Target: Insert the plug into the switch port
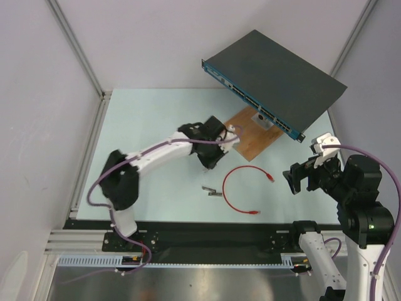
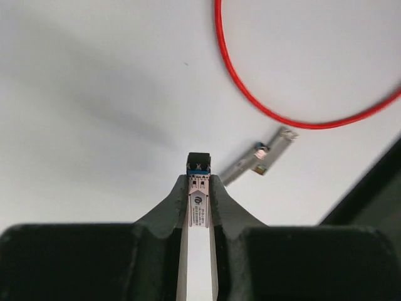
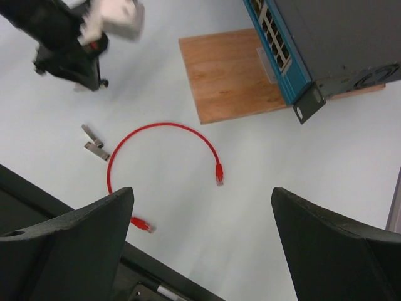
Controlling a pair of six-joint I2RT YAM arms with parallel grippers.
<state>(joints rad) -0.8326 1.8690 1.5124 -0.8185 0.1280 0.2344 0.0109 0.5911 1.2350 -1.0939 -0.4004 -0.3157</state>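
Two grippers: my left gripper [image 2: 199, 183] clamps a small grey metal module [image 2: 198, 212]; I see my right gripper [image 3: 200, 235] wide apart, holding nothing, above the plug [image 3: 218, 174].

Lighting was bright, even and diffuse. The pale mint tabletop [image 1: 156, 125] was evenly lit; faint sheen lay on the brushed steel strip [image 1: 207, 285] at its near edge. A broad soft shadow crossed the left wrist view. In the right wrist view the white-and-black left arm [image 3: 62, 37] was blurred, and the black fingers [image 3: 69, 244] of the right gripper [image 3: 202, 191] were soft-focused.
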